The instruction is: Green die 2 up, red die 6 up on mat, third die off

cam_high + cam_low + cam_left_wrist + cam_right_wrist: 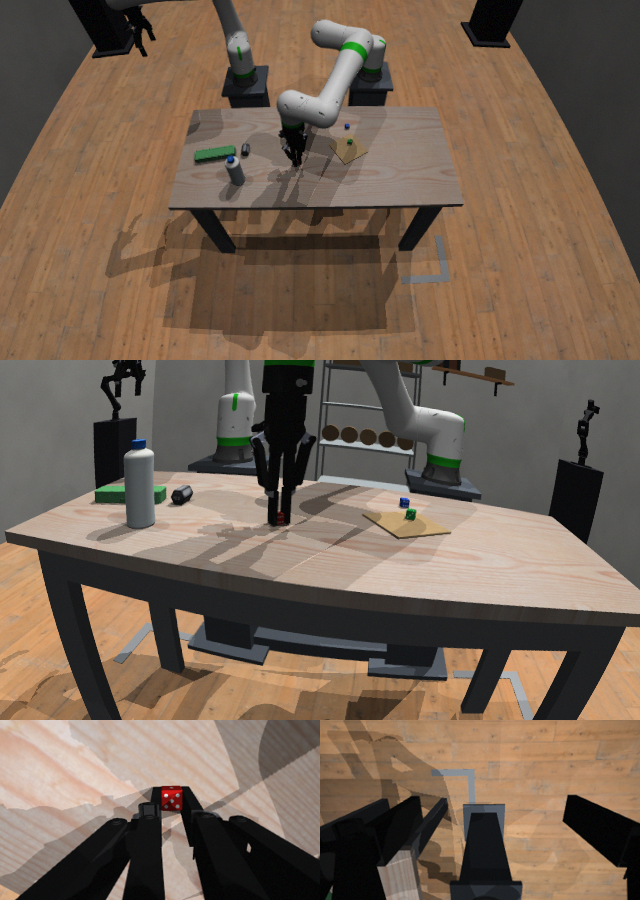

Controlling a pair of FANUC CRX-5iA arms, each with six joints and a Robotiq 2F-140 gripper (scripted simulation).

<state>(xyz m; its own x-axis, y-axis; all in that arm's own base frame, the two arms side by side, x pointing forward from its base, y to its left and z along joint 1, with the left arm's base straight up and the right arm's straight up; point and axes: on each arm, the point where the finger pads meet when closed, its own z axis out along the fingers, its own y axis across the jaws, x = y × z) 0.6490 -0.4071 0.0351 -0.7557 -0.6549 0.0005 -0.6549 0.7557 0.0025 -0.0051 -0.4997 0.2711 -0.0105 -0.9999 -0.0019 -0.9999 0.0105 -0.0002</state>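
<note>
My left gripper (296, 162) (279, 516) (170, 799) is shut on the red die (281, 518) (171, 799), down at table level. The die shows five pips towards the left wrist camera and a narrow one-pip face beyond. The green die (350, 141) (411, 514) sits on the back part of the tan mat (345, 156) (400, 530); its pips are too small to read. The blue die (347, 126) (404, 502) lies on the table behind the mat, off it. My right gripper (148, 46) (492, 808) is wide open and empty, off the table.
A white bottle (236, 173) (140, 491) with a blue cap stands left of the left gripper in the top and exterior views. A green block (215, 154) (110, 494) and a dark cylinder (245, 149) (181, 495) lie behind it. The mat is to the gripper's right there.
</note>
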